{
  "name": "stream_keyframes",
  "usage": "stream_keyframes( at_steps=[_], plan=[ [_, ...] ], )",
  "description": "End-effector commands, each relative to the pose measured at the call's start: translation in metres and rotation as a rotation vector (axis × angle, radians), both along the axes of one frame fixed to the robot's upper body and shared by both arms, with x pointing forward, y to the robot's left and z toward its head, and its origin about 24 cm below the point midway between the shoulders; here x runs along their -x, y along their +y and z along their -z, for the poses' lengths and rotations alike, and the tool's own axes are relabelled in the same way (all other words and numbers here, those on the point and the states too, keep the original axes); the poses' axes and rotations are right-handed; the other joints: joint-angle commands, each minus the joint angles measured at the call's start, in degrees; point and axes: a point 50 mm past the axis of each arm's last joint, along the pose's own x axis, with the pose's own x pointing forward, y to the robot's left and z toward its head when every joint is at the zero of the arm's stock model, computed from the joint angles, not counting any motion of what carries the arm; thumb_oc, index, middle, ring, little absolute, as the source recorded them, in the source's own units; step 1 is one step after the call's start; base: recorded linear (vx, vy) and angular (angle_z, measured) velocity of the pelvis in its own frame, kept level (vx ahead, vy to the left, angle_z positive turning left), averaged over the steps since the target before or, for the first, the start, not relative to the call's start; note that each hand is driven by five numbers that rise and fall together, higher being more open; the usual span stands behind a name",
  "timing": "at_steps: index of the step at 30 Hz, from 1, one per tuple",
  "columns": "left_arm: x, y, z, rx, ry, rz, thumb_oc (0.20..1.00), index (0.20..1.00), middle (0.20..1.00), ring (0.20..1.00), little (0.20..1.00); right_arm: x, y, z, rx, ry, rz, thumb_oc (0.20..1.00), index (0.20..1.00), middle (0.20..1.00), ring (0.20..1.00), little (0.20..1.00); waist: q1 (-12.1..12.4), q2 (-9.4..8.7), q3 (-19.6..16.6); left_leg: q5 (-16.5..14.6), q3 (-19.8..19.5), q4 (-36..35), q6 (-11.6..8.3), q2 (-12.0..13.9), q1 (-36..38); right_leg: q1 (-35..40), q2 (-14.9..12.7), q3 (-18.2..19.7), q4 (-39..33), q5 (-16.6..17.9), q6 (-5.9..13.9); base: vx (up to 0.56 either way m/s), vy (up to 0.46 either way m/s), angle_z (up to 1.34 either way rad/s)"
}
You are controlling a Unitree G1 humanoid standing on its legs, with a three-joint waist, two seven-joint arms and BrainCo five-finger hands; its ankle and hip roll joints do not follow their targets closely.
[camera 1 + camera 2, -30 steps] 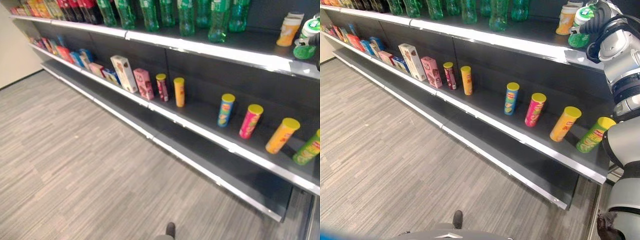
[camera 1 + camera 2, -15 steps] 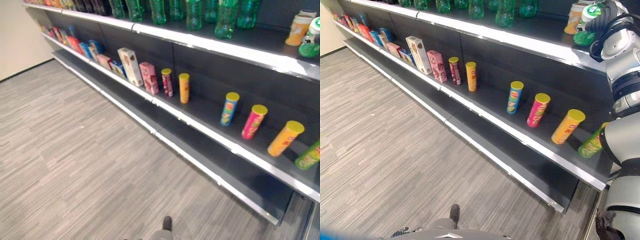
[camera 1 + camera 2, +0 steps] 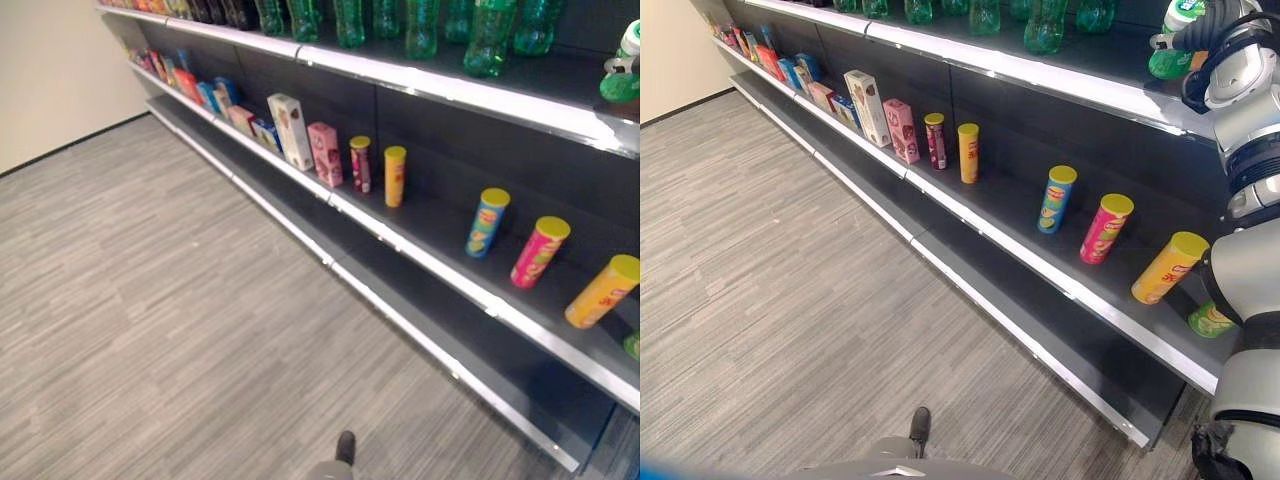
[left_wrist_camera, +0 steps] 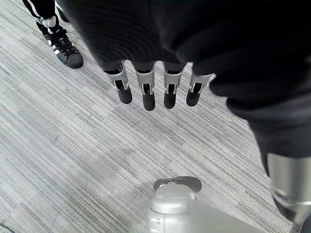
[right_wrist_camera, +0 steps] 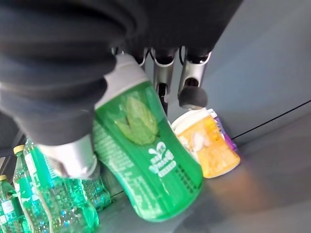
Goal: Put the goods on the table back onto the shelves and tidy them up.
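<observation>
The green bottle [image 5: 146,160] was in the right hand [image 5: 73,92], up at the top shelf [image 3: 1080,85]. The fingers [image 5: 190,80] and thumb were curled round it, so it would not drop. It leaned over, with its bottom end low by the shelf. I think the hand was about to stand it there, since that was where the drinks went.

Just beside it stood an orange cup [image 5: 209,145], so the bottle had to go down with care or it could knock the cup. A row of green soda bottles [image 3: 420,25] stood farther along the same shelf.

On the shelf below, tall cans stood apart from each other: a blue can [image 3: 1055,199], a pink can [image 3: 1105,228] and an orange can [image 3: 1168,267]. The orange one stood upright. Boxes [image 3: 870,105] stood in a line farther left.

The left hand [image 4: 150,90] hung down over the grey floor [image 3: 150,300]. Its fingers were straight and loose and held nothing. A person's shoe [image 4: 63,46] was on the floor close by.
</observation>
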Motion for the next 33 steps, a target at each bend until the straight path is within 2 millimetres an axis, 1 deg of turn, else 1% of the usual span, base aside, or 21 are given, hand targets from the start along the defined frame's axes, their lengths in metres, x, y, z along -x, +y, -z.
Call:
stream_keyframes(
  at_steps=[1, 3, 4, 5, 6, 7, 15, 23, 33],
  plan=[
    [-0.027, 0.020, -0.009, -0.067, -0.053, 0.059, 1.000, 1.000, 1.000, 1.000, 1.000, 0.007, 0.016, -0.039, 0.089, -0.103, -0.032, 0.200, 0.200, 0.200, 0.200, 0.200, 1.7, -5.86, 1.3, -5.9, 2.2, 0.5, -4.06, 0.6, 4.8, -2.0, -4.3, 6.2, 4.2, -5.6, 0.21, 0.02, 0.025, 0.07],
    [-0.026, 0.020, -0.008, -0.066, -0.052, 0.064, 1.000, 1.000, 1.000, 1.000, 1.000, 0.006, 0.014, -0.036, 0.087, -0.090, -0.025, 0.200, 0.200, 0.200, 0.200, 0.200, 1.7, -5.83, 1.4, -6.1, 2.2, 0.5, -4.02, 0.5, 4.8, -2.1, -4.4, 6.2, 4.2, -5.5, 0.25, -0.03, 0.037, 0.00],
    [-0.027, 0.020, -0.009, -0.065, -0.052, 0.067, 1.000, 1.000, 1.000, 1.000, 1.000, 0.006, 0.012, -0.035, 0.086, -0.088, -0.019, 0.200, 0.200, 0.200, 0.200, 0.200, 1.6, -5.60, 1.5, -5.0, 2.2, 0.4, -3.42, 0.2, 4.2, -2.6, -4.7, 5.4, 4.3, -4.1, 0.28, -0.06, 0.068, 0.00],
    [-0.027, 0.020, -0.009, -0.066, -0.053, 0.066, 1.000, 1.000, 1.000, 1.000, 1.000, 0.006, 0.012, -0.034, 0.085, -0.083, -0.017, 0.200, 0.200, 0.200, 0.200, 0.200, 1.6, -5.61, 1.5, -5.0, 2.2, 0.5, -3.33, 0.1, 4.2, -2.7, -4.7, 5.5, 4.3, -4.0, 0.30, 0.00, 0.000, 0.00],
    [-0.026, 0.020, -0.009, -0.067, -0.051, 0.063, 1.000, 1.000, 1.000, 1.000, 1.000, 0.005, 0.012, -0.033, 0.084, -0.078, -0.020, 0.200, 0.200, 0.200, 0.200, 0.200, 1.5, -5.88, 1.4, -6.1, 2.4, 0.5, -3.80, 0.3, 4.7, -2.2, -4.5, 6.4, 4.1, -5.3, 0.37, 0.00, 0.000, 0.00],
    [-0.027, 0.019, -0.008, -0.064, -0.053, 0.069, 1.000, 1.000, 1.000, 1.000, 1.000, 0.006, 0.011, -0.031, 0.083, -0.073, -0.017, 0.200, 0.200, 0.200, 0.200, 0.200, 1.4, -5.64, 1.5, -5.0, 2.4, 0.4, -3.24, 0.0, 4.1, -2.9, -4.8, 5.8, 4.2, -3.8, 0.38, 0.00, 0.011, -0.04],
    [-0.032, 0.017, -0.009, -0.059, -0.071, 0.089, 1.000, 1.000, 1.000, 1.000, 1.000, 0.003, 0.011, -0.025, 0.116, -0.034, -0.005, 0.200, 0.200, 0.200, 0.200, 0.200, 0.7, -5.63, 1.7, -5.2, 3.1, 0.3, -2.93, 0.0, 4.5, -3.0, -4.9, 6.5, 4.0, -3.5, 0.53, -0.01, 0.012, -0.02],
    [-0.033, 0.017, -0.009, -0.060, -0.072, 0.103, 1.000, 1.000, 1.000, 1.000, 1.000, 0.003, 0.007, -0.021, 0.104, -0.018, 0.002, 0.200, 0.200, 0.200, 0.200, 0.200, 0.0, -5.98, 1.6, -5.8, 4.1, 0.4, -2.65, 0.0, 5.1, -3.1, -4.9, 7.4, 3.7, -3.2, 0.73, -0.01, 0.006, -0.08],
    [-0.033, 0.017, -0.009, -0.059, -0.071, 0.109, 1.000, 1.000, 1.000, 1.000, 1.000, 0.002, 0.007, -0.017, 0.101, -0.010, 0.000, 0.200, 0.200, 0.200, 0.200, 0.200, 0.0, -6.11, 1.6, -6.0, 4.3, 0.4, -2.51, 0.1, 5.3, -3.1, -5.0, 7.7, 3.4, -3.0, 0.83, 0.00, 0.000, 0.00]
  ],
)
